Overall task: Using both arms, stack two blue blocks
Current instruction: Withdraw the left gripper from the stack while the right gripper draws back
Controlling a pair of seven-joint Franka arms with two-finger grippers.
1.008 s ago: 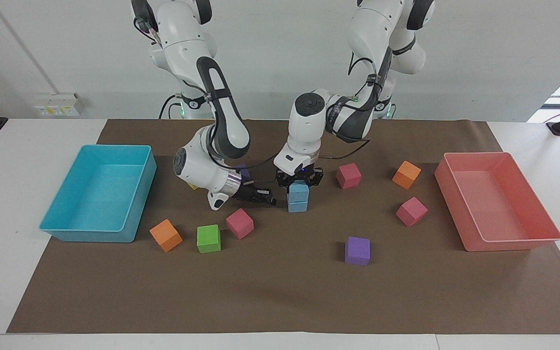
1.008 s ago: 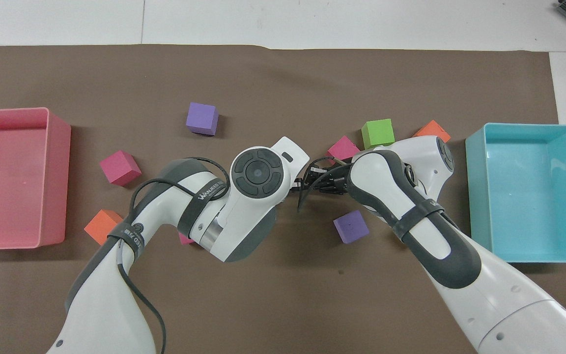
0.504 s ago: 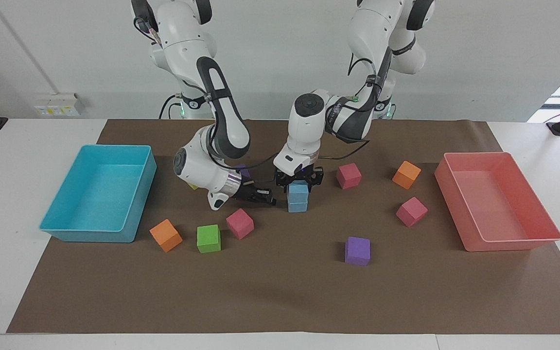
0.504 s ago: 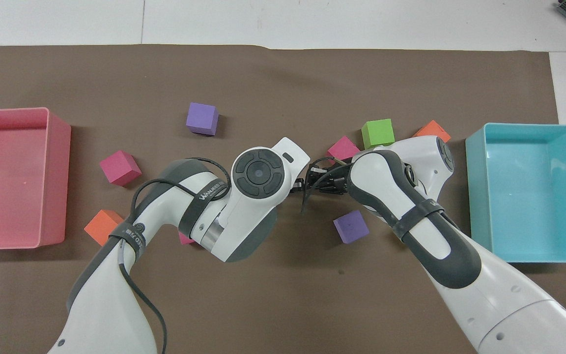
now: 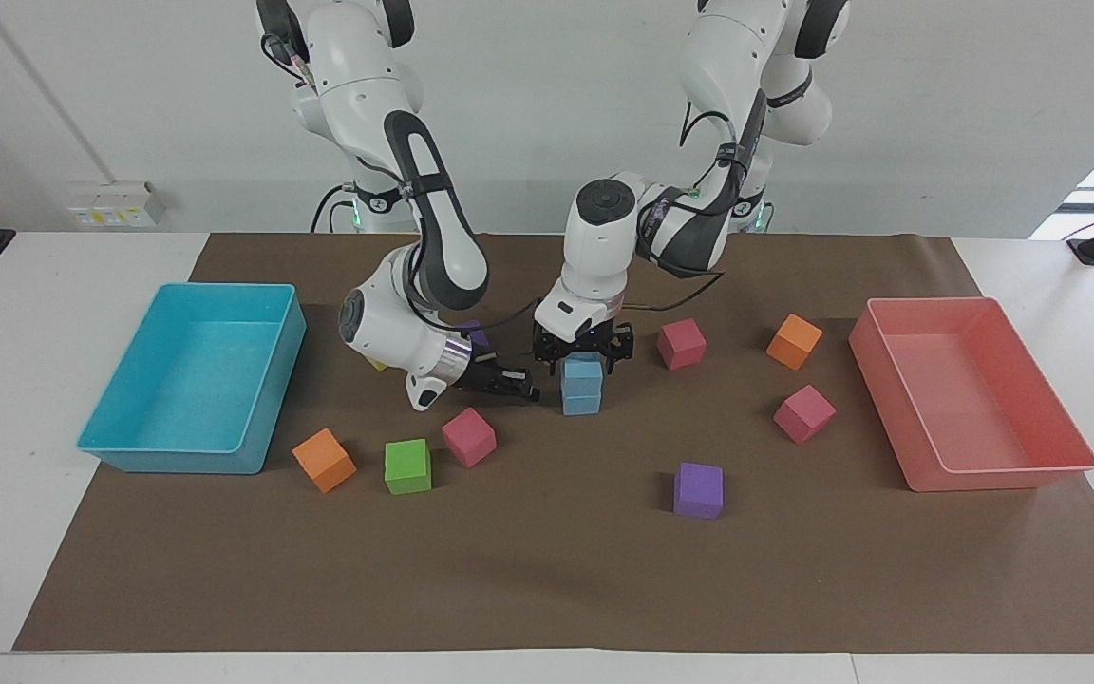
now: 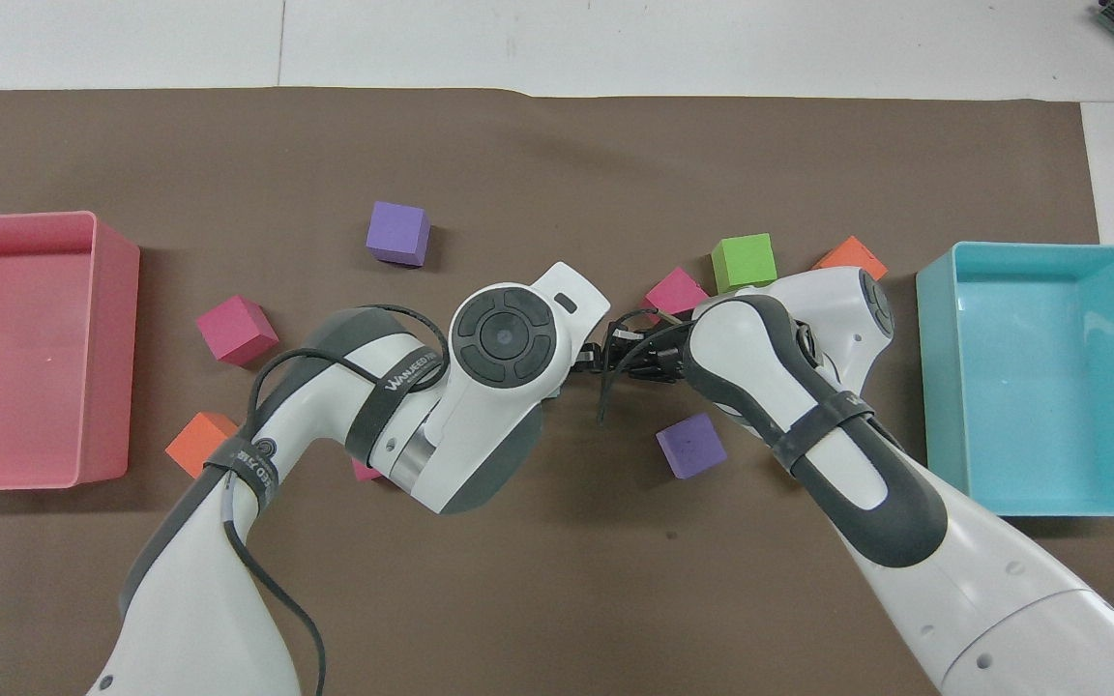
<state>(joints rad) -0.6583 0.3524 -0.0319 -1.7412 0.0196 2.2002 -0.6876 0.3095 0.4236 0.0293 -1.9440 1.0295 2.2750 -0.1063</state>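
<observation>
Two sky-blue blocks stand stacked at the middle of the brown mat, the upper blue block (image 5: 583, 370) on the lower blue block (image 5: 582, 402). My left gripper (image 5: 582, 348) points down right over the stack, its fingers spread to either side of the upper block's top. My right gripper (image 5: 512, 383) lies low and sideways beside the stack, toward the right arm's end, apart from it. In the overhead view the left arm's wrist (image 6: 504, 333) hides the stack.
A cyan tray (image 5: 177, 461) stands at the right arm's end, a pink tray (image 5: 1003, 475) at the left arm's end. Loose cubes lie around the stack: magenta (image 5: 468, 437), green (image 5: 407, 466), orange (image 5: 324, 460), purple (image 5: 698, 490), magenta (image 5: 804, 413), orange (image 5: 794, 341), magenta (image 5: 681, 343), purple.
My left gripper has risen slightly above the upper blue block. The stack and the right arm have stayed in place.
</observation>
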